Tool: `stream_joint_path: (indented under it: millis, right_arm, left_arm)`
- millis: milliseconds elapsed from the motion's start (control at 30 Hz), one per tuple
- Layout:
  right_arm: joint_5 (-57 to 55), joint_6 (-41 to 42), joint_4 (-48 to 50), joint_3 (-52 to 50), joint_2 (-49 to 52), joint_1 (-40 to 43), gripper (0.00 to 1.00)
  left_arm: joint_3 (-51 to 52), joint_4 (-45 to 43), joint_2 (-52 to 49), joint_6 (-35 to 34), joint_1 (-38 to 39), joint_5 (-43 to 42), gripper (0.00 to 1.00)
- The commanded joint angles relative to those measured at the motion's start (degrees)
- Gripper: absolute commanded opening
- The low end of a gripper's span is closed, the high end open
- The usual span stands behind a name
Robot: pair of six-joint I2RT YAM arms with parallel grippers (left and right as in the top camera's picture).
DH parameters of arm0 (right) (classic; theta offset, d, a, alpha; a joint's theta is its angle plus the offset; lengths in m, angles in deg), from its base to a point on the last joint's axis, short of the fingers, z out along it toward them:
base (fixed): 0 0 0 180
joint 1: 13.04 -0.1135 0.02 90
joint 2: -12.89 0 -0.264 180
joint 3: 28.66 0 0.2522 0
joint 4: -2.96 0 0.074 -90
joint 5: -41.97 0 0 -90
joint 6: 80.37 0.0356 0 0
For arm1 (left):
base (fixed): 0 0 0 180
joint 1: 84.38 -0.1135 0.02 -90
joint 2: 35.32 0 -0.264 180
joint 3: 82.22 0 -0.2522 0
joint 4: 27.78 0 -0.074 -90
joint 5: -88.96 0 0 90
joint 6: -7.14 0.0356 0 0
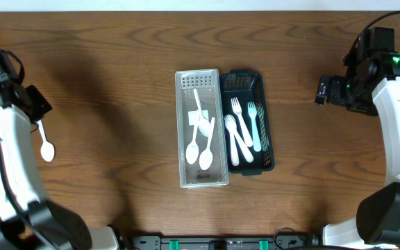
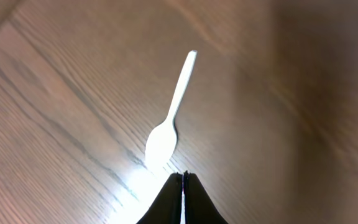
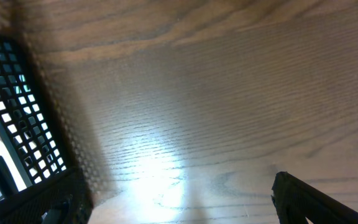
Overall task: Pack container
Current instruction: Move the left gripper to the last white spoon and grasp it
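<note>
Brown wood-grain table (image 1: 117, 69): edges cut off.
Clear perforated plastic tray (image 1: 180, 139), centre: overlapping white spoons (image 1: 205, 156) inside, count uncertain.
Dark mesh plastic basket (image 1: 268, 149), touching the tray at its three o'clock: white and pale-teal forks (image 1: 240, 132).
Right gripper (image 3: 176, 180), three o'clock: fingers spread wide, nothing between them.
Left gripper (image 2: 183, 186), nine o'clock: fingers pressed together, empty.
Loose white plastic spoon (image 1: 46, 144): flat on the table near the left fingertips, unheld.

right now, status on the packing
Left gripper shut, empty; right gripper open. One spoon loose on the table, outside the clear tray. Nothing between them.
</note>
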Motion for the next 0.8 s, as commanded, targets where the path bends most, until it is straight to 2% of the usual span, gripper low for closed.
stream_joint_path:
  millis: [0, 33, 100, 133, 267, 400, 767]
  right_arm:
    - [0.42, -0.66, 0.02, -0.17, 0.15, 0.13, 0.99]
    - [0.42, -0.66, 0.07, -0.17, 0.15, 0.13, 0.99]
    - [0.42, -0.66, 0.02, -0.17, 0.15, 0.13, 0.99]
    - [0.42, -0.66, 0.00, -0.17, 0.15, 0.13, 0.99]
    - [0.42, -0.68, -0.09, -0.17, 0.15, 0.13, 0.99]
    - [0.39, -0.68, 0.02, -0.17, 0.15, 0.13, 0.99]
    - [0.39, -0.68, -0.24, -0.17, 0.15, 0.13, 0.99]
  left_arm:
    - [-0.20, -1.07, -5.60, 1.33, -2.12, -0.87, 0.09]
    - [-0.20, -1.66, -7.39, 1.51, -2.58, -0.87, 0.25]
    - [-0.20, -2.51, -10.27, 1.49, -3.39, -0.90, 0.63]
    - [-0.20, -2.84, -11.78, 1.49, -3.76, -0.90, 0.70]
    - [-0.20, -4.26, -16.52, 1.75, -5.03, -1.16, 0.75]
    - [-0.20, -5.35, -20.55, 6.82, -6.08, -6.78, 0.76]
    - [-0.20, -5.75, -25.70, 11.98, -9.11, -12.90, 0.75]
